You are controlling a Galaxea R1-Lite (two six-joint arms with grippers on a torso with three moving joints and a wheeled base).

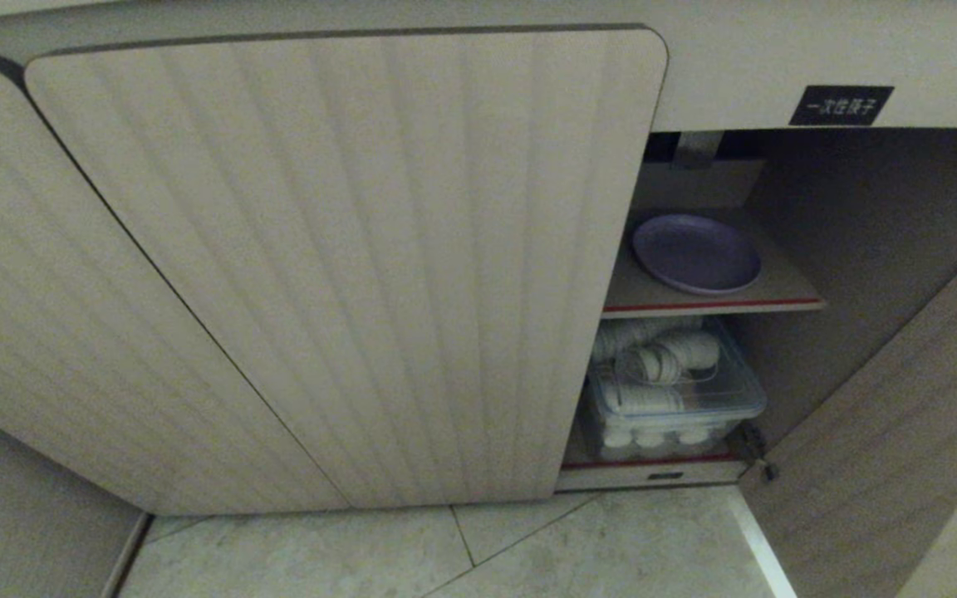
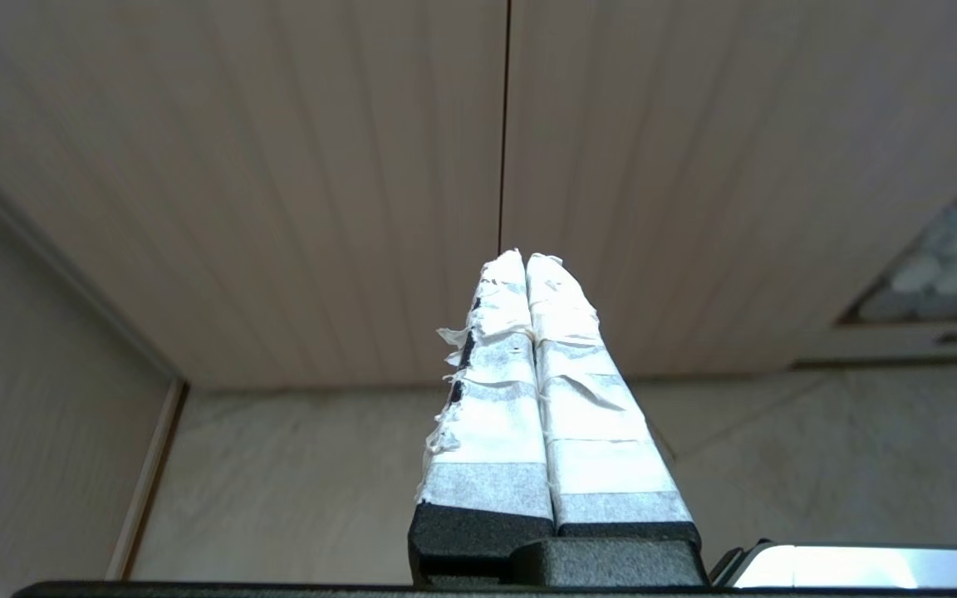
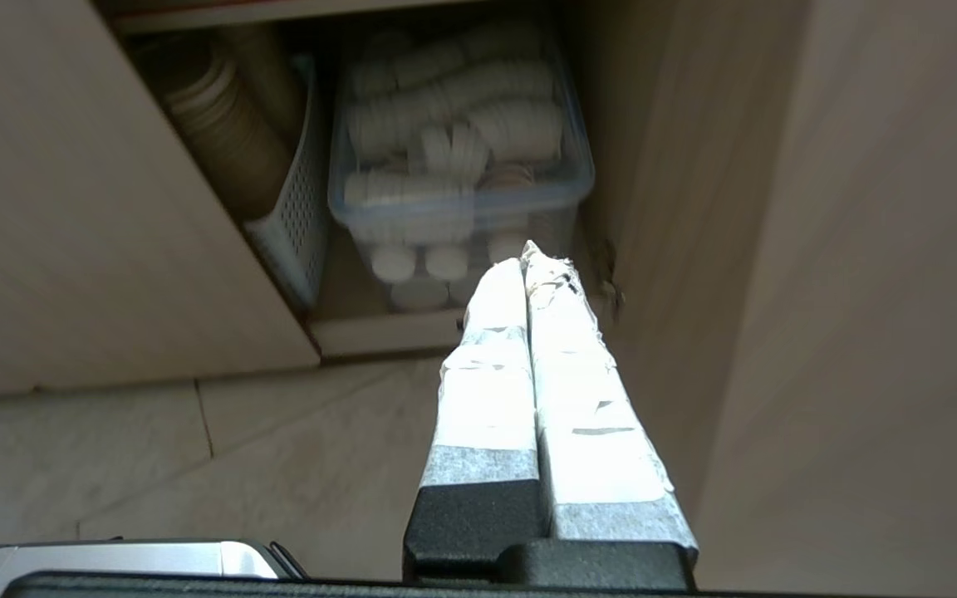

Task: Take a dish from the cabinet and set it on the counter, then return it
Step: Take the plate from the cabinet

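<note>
Dish (image 1: 696,252) on cabinet (image 1: 345,266) shelf; black label (image 1: 841,105) characters unclear; both pincers pressed closed, empty.

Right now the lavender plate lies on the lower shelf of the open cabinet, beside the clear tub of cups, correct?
Not quite. In the head view the lavender plate lies on the upper shelf; the clear tub sits on the shelf below it.

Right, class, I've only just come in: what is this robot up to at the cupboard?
Nothing is being handled at this moment. The cabinet has its right-hand door open, and the purple plate lies untouched on the upper shelf, above a clear tub of white cups. The left hand is shut, facing the closed doors. The right hand is shut and empty, pointing toward the tub low down.
</note>
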